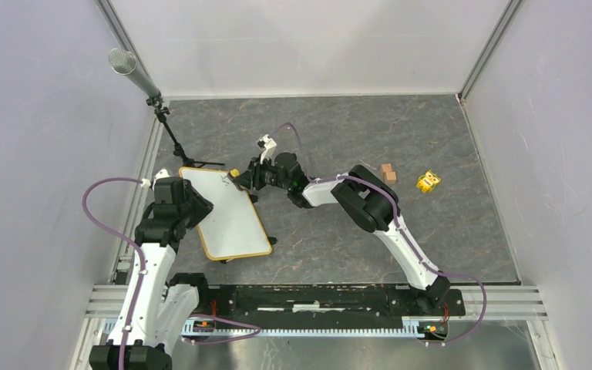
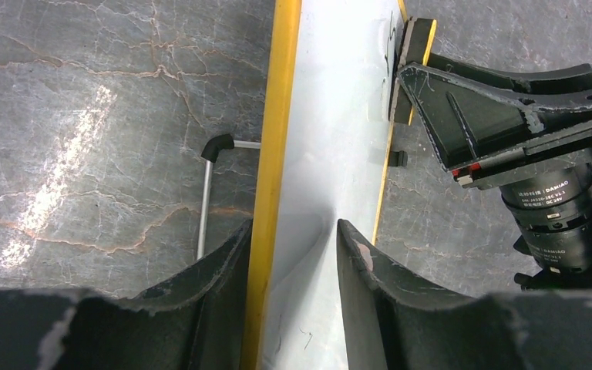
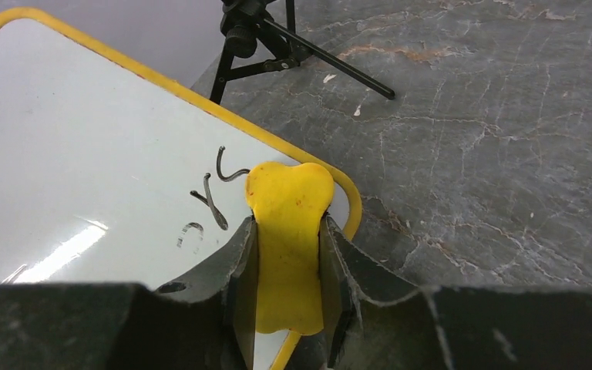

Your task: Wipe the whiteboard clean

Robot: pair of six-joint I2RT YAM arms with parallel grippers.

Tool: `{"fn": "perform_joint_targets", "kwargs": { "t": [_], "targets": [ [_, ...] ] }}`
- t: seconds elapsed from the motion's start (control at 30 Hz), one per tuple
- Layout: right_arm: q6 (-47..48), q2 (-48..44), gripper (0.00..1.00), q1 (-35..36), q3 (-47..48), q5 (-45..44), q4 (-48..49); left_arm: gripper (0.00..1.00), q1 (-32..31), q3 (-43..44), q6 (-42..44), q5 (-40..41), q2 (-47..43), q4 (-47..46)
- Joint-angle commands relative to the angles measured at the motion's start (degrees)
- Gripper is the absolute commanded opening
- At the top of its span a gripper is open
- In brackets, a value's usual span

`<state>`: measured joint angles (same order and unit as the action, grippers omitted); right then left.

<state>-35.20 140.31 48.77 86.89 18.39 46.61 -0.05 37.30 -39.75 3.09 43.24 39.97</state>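
Looking down from the top camera, you see the board [image 1: 231,220] on the left half of the table [image 1: 447,239]. The left gripper [image 1: 193,206] is at its left long edge and the right gripper [image 1: 240,179] at its far right corner. Nearly all of the white face reads blank from here, and any writing is too small to judge. Two wooden blocks [image 1: 388,173] and a yellow toy [image 1: 428,181] lie close together on the right. A mic stand [image 1: 171,135] is just beyond the board.

From the left wrist, your left jaws straddle the board's yellow-framed edge. One finger [image 2: 220,266] is behind the board and the other on the white face, both pressed against it, so the board looks clamped and steadied. The long strip of face in this view is clean, apart from thin dark strokes at the far end beside the eraser [image 2: 424,35] and a faint scratch-like mark close to the camera.

From the right wrist, your right jaws are closed tight on the yellow eraser, whose tip rests on the board just inside the rounded corner. A few black strokes [image 3: 212,196] sit just left of it, one already half faded.

I judge the wiping almost finished. What is left is this small cluster by the corner, and perhaps that faint mark near your left fingers.
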Motion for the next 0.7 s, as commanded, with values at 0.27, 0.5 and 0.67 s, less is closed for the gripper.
{"fn": "perform_joint_targets", "kwargs": {
  "t": [0.27, 0.5, 0.67],
  "targets": [
    [1.2, 6.0, 0.25, 7.1, 17.8, 3.5, -12.7, 0.02, -0.9, -2.2, 1.4, -7.5, 0.7, -3.2],
    [-0.9, 6.0, 0.25, 5.4, 13.0, 1.1, -10.8, 0.02, -1.3, -2.1, 1.5, -7.6, 0.8, -3.0],
    [-4.1, 3.9, 0.25, 2.1, 5.6, -0.7, -8.4, 0.02, -1.6, -2.4, 2.1, -8.4, 0.6, -3.9]
  ]
}}
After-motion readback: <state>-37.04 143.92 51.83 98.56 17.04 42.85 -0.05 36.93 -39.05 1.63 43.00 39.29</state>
